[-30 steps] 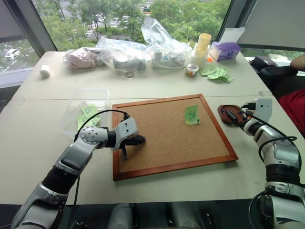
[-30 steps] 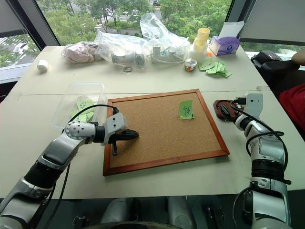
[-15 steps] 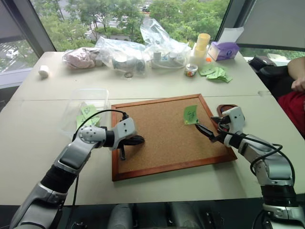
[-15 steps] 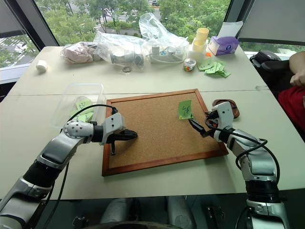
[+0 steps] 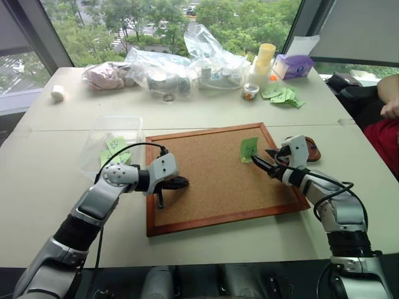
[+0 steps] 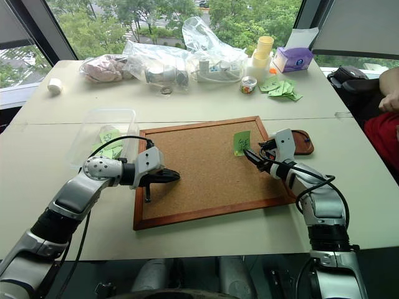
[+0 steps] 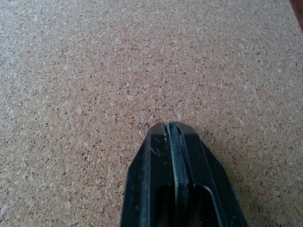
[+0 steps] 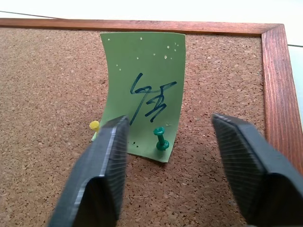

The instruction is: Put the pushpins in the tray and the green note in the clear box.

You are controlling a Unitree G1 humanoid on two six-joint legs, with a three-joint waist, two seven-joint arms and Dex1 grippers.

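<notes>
Not finished: note (image 8: 144, 94) and green pin (image 8: 161, 138) sit between my right pincer's (image 8: 170, 161) released jaws, still pinned.

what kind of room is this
Likely an office or lab, several floors up: a long pale table beside big windows looking down on trees, with a corkboard, tissue box and bagged supplies on it.

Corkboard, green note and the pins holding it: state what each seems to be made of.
The wood-framed corkboard looks like granular cork with a matte, speckled face; its rim looks like reddish-brown stained wood with visible grain. The small green square note appears to be thin matte paper: it curls, bears pinholes and dark ink. The green pushpin and yellow pushpin look like smooth moulded plastic, probably.
</notes>
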